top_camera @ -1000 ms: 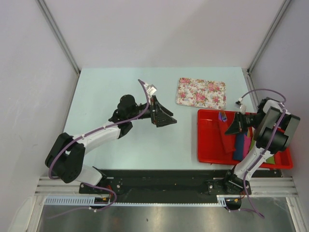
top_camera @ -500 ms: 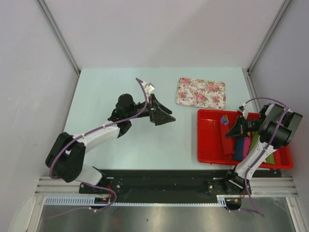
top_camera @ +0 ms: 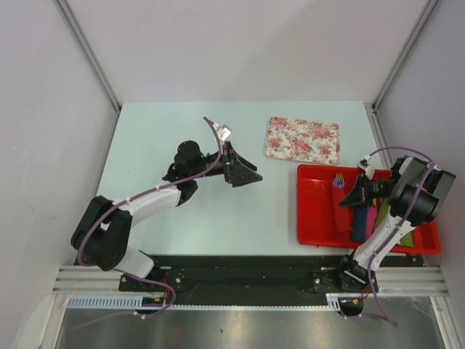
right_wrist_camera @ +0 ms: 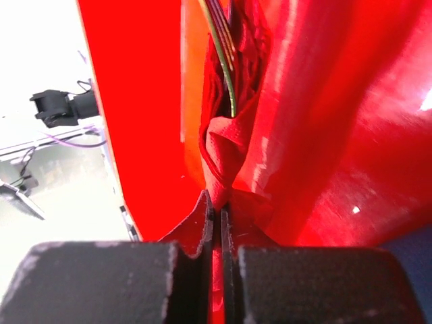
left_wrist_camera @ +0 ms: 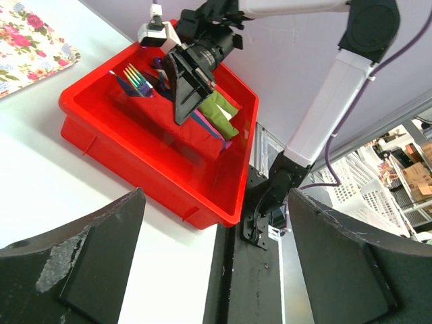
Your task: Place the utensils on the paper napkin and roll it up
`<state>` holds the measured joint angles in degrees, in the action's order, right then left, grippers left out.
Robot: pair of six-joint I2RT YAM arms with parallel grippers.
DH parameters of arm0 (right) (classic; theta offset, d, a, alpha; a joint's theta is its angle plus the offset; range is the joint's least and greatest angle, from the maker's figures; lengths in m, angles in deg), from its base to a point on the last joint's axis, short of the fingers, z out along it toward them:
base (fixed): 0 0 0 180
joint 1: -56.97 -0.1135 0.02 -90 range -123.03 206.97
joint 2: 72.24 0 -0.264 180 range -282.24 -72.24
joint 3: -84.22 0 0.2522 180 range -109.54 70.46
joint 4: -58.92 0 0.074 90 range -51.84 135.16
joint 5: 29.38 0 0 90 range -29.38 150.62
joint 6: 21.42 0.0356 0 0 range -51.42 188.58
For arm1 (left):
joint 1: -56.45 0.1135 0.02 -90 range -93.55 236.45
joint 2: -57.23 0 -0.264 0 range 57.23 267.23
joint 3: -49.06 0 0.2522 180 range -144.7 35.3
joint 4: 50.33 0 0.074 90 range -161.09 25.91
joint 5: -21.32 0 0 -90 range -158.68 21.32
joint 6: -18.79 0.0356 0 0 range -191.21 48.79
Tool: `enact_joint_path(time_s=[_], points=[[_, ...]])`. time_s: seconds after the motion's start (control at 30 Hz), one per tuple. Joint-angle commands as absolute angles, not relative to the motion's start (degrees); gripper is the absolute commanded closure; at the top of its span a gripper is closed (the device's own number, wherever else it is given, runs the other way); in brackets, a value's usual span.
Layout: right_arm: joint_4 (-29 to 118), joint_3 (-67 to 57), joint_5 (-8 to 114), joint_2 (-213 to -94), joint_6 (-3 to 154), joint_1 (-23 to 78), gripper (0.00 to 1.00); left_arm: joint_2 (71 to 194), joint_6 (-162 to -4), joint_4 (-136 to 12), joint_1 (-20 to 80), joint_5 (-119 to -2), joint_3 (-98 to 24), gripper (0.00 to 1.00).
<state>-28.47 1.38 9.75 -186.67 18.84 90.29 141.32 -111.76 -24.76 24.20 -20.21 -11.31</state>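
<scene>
Paper napkin (right_wrist_camera: pixel 226 158), bunched around the utensils (right_wrist_camera: pixel 225 47), lies inside the red tray (top_camera: pixel 311 222), with fork tines poking toward the tray's far wall. The right gripper (right_wrist_camera: pixel 217 210) is pinched tight on a fold of it. The left gripper (top_camera: pixel 256 176) hangs well left of the tray, fingers spread wide.

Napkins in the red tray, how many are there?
4. The red napkin, pinched by the right fingers, lies left of centre; blue napkin beside it; pink napkin next; green napkin at the right end. Others may be hidden.
</scene>
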Motion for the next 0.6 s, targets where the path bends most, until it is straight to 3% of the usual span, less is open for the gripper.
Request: enact_joint_path(time_s=[0.0,0.17,0.57], points=[[-28.30,2.70,19.30,-187.46,28.33,91.07,1.00,141.69,-111.73,-22.60,25.16,-18.67,-12.77,0.08],[-30.52,3.22,19.22,-185.27,22.52,90.72,1.00,141.52,-111.46,-22.25,25.34,-18.41,-12.60,0.08],[-20.41,6.30,25.37,-186.06,31.31,88.87,0.97,140.99,-110.93,-23.22,25.69,-19.20,-11.99,0.08]])
